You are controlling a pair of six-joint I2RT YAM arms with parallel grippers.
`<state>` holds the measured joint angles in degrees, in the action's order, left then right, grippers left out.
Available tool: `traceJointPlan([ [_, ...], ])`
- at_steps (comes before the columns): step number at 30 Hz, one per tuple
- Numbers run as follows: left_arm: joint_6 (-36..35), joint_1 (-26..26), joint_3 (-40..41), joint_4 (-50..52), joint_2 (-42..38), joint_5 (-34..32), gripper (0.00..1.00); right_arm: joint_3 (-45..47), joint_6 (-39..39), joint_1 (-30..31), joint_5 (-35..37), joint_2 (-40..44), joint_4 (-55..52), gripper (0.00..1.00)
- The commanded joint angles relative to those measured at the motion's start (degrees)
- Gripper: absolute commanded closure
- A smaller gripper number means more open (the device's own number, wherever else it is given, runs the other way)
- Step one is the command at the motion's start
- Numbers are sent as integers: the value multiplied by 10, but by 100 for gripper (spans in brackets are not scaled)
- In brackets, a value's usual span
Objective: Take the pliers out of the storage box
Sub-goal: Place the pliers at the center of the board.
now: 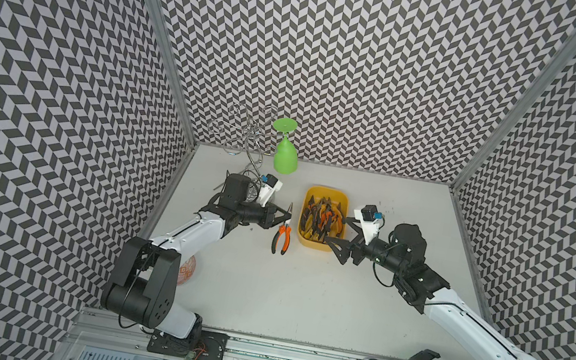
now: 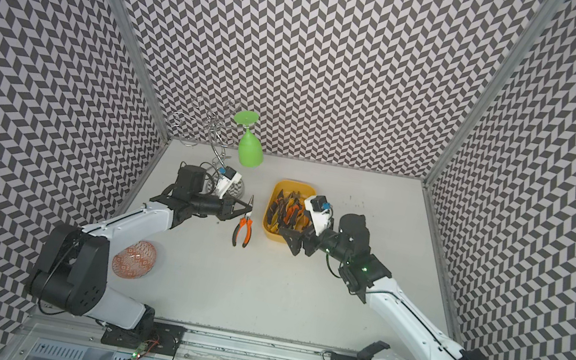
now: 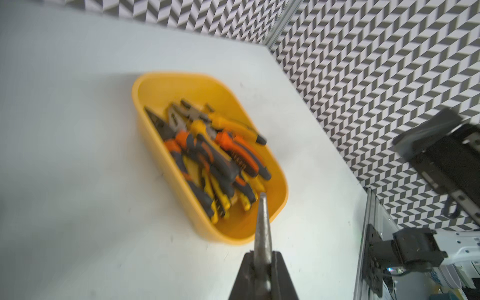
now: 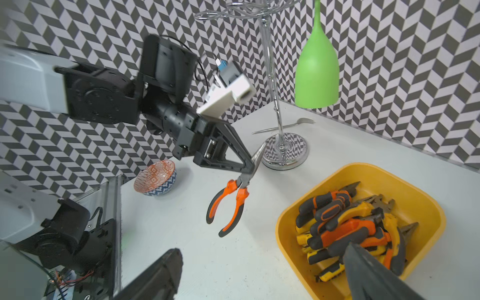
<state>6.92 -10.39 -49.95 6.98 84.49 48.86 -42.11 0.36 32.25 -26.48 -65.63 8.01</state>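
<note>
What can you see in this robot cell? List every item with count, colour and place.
table: one, white, beneath everything
storage box: one, yellow, mid-table
boxed pliers: several, orange-and-black or yellow-and-black handles, piled in the storage box
held pliers: one, orange-and-black handles, in the left gripper beside the storage box
wine glass: one, green, inverted on the rack
rack: one, chrome, far left corner
fork: one, silver, by the rack's base
bowl: one, orange-and-blue, by the left arm
left gripper: one, black, shut on held pliers
right gripper: one, black, open at the storage box
</note>
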Motion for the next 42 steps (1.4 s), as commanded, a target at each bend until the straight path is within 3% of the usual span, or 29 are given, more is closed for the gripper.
traceJointPlan([
  [1, -90, 30, 5, 109, -2, 20, 100, -25, -27, 15, -23, -25, 28, 1],
  [12, -115, 114, -29, 181, 117, -58, 100, -51, -45, 56, -21, -91, 17, 1],
  [16, -130, 142, -65, 215, 185, -33, 100, -60, -41, 57, -14, -109, 12, 1],
  [26, -94, 144, -98, 208, 249, -148, 100, -68, -53, 57, 4, -127, 9, 1],
  [29, -82, 144, -88, 192, 244, -164, 91, -68, -53, 57, 7, -129, 14, 1],
  [34, -73, 144, -79, 186, 229, -189, 84, -77, -38, 57, 57, -122, 10, 1],
  [36, -69, 144, -73, 184, 222, -197, 74, -77, -28, 56, 80, -116, 14, 1],
  [42, -64, 143, -54, 179, 190, -224, 72, -48, 47, 56, 215, -74, 69, 1],
])
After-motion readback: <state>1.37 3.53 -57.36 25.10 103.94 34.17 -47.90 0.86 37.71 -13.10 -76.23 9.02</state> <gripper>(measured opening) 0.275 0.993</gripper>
